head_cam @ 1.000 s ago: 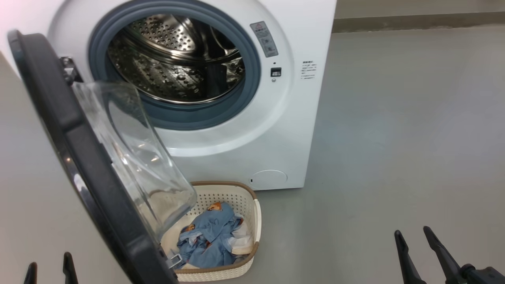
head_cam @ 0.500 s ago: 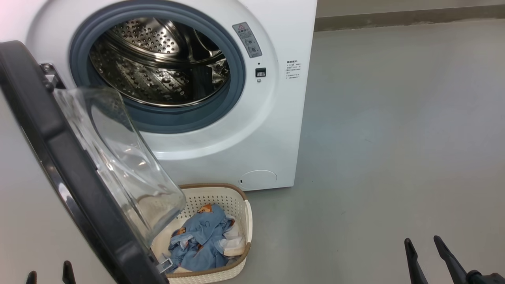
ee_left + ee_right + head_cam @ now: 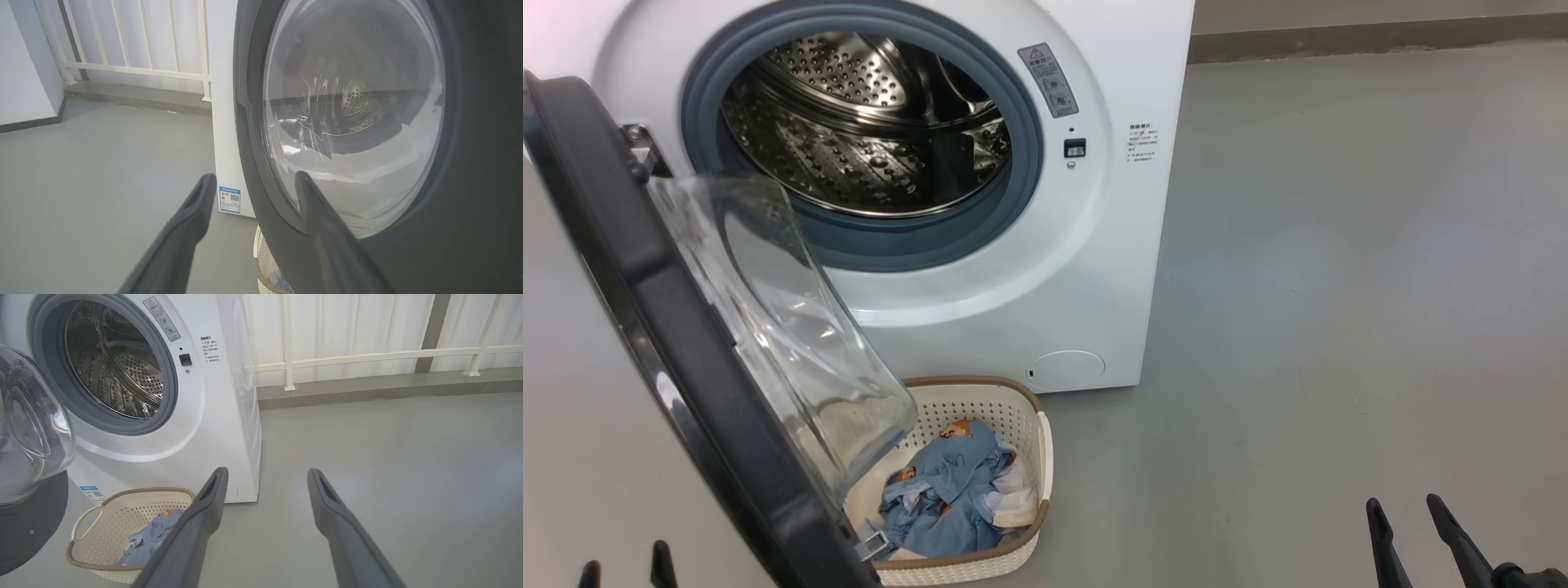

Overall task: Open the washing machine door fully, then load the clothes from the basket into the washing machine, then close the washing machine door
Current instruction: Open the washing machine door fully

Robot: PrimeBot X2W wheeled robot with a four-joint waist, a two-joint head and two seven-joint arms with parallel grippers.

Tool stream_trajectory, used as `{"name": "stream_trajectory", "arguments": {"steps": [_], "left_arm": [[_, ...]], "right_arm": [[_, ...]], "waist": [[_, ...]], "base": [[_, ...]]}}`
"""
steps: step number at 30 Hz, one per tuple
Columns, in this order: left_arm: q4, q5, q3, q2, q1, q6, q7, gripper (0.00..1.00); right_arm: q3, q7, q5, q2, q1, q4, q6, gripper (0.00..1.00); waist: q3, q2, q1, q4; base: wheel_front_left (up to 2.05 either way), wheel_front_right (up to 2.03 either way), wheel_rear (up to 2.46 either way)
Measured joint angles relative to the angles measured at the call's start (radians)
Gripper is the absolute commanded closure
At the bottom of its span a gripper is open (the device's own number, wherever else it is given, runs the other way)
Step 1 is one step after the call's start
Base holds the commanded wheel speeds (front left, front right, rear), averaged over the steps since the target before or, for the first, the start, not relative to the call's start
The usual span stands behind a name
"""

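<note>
The white washing machine [image 3: 1086, 269] stands with its door [image 3: 645, 294] swung out to the left, black rim and clear glass bowl toward me, steel drum exposed. On the floor in front sits the cream basket [image 3: 1037, 457] holding the light blue clothes [image 3: 952, 490] with orange prints; the door overhangs its left part. My left gripper [image 3: 625, 565] is open at the lower left, its fingers [image 3: 192, 220] just outside the door's black rim [image 3: 482, 163]. At the lower right my right gripper [image 3: 1405, 510] is open over bare floor, right of the basket [image 3: 114, 522].
Grey floor [image 3: 1339, 286] stretches to the right of the machine. A white railing [image 3: 367, 357] and a low grey kerb run along the back wall. A blue sticker [image 3: 229, 200] marks the machine's lower left front.
The head view has shifted slightly, sliding the whole scene left then back right. Both grippers sit a little lower in it. Door, basket and clothes hold their places.
</note>
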Motion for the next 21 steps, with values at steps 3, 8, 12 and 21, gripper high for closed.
{"name": "stream_trajectory", "arguments": {"steps": [3, 8, 12, 21], "left_arm": [[0.000, 0.000, 0.001, 0.000, 0.000, 0.000, 0.000, 0.29], [0.018, -0.016, -0.010, 0.000, 0.000, 0.000, 0.000, 1.00], [0.022, -0.022, -0.003, 0.000, 0.000, 0.000, 0.000, 1.00], [0.024, -0.045, 0.037, -0.001, -0.002, 0.000, 0.000, 1.00]], "right_arm": [[0.001, 0.000, 0.000, 0.000, 0.000, 0.001, 0.000, 0.00], [0.003, 0.000, 0.000, -0.001, -0.001, 0.002, 0.000, 0.00], [0.003, 0.000, 0.000, -0.001, -0.001, 0.002, 0.000, 0.00], [0.008, 0.000, 0.000, -0.002, -0.002, 0.002, 0.000, 0.00]], "waist": [[0.001, 0.0000, 0.0000, 0.001], [0.003, 0.0000, 0.0000, 0.003], [0.004, 0.0000, 0.0000, 0.004], [0.007, 0.0000, -0.0001, 0.010]], "base": [[0.00, 0.00, 0.00], [0.00, 0.00, 0.00], [0.00, 0.00, 0.00], [0.00, 0.00, 0.00]]}}
